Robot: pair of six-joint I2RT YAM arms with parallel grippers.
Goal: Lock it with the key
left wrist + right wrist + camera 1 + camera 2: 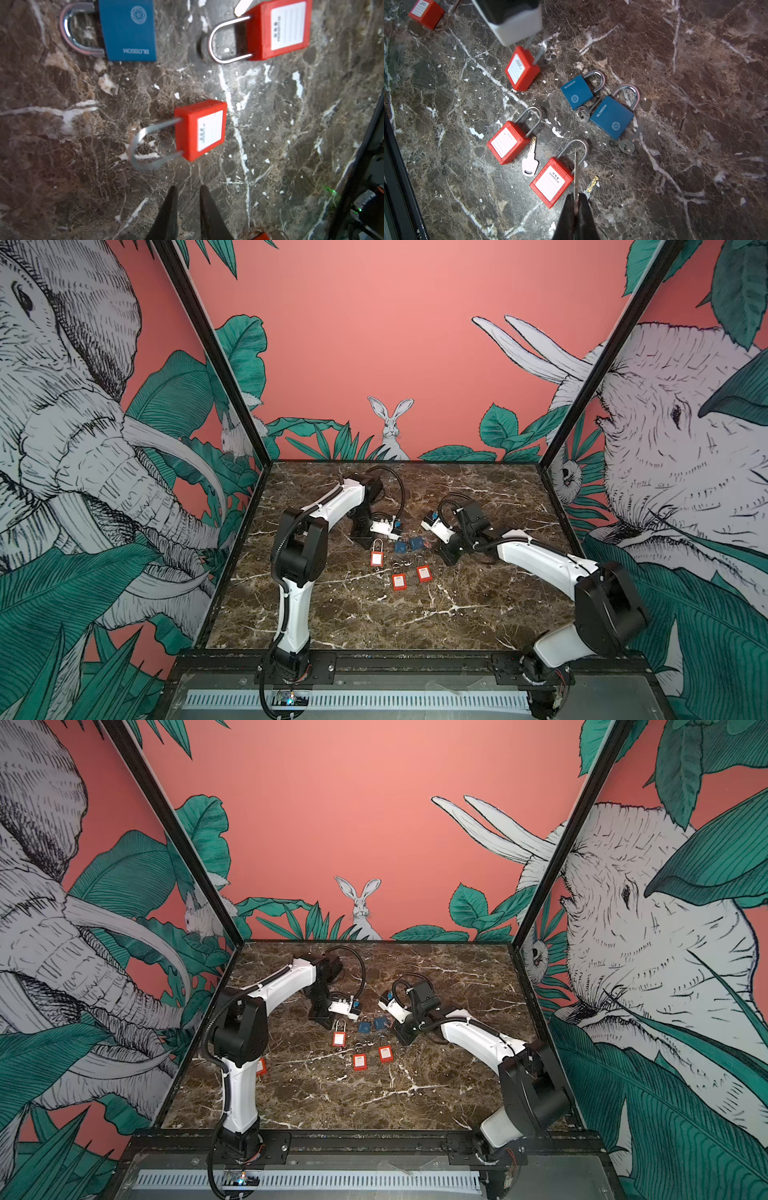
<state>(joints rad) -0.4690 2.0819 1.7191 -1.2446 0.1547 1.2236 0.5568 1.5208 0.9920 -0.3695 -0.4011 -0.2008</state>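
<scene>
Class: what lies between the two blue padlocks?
A silver key lies between the smaller blue padlock and the larger blue padlock, in the right wrist view.

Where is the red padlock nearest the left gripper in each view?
Top view: red padlock, just left of the smaller blue padlock.
Top view: same spot.
Left wrist: padlock ahead of left gripper.
Right wrist: padlock beside that gripper.
Shared landmark: the smaller blue padlock.
</scene>
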